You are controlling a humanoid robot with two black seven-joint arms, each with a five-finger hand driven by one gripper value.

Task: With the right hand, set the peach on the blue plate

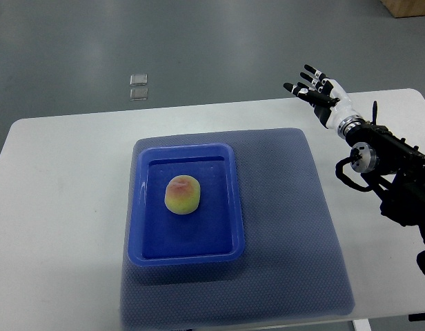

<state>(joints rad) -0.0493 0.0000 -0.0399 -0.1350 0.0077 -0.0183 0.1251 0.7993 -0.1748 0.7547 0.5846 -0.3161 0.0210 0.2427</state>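
Nearest the camera lies the front edge of a dark blue textured mat [295,227], spread flat on the white surface [61,207]. On the mat, left of its centre, sits the blue plate [140,207], a rectangular tray-like dish with a raised rim, its long axis running away from the camera.

Inside the plate, slightly left of centre and toward the far half, rests the peach [182,194]. It sits on the plate floor, clear of the rim on all sides, with nothing touching it. Judged from this arrangement, the placement called for by the task is already complete.

At the right edge, the black forearm and cabling of the right arm enter the view over the surface. The right hand [316,89] is at the far right corner of the mat, raised over the far edge of the surface, fingers [312,71] spread apart and holding nothing.

Key relation: the peach lies well apart from the right hand, to its left and nearer the camera. Only the right hand is within view; the left arm does not appear. Any remaining motion is, in judgement, a retreat of the right arm away from the plate.

Beyond the surface, on the grey floor, lie two small clear square objects [138,86].
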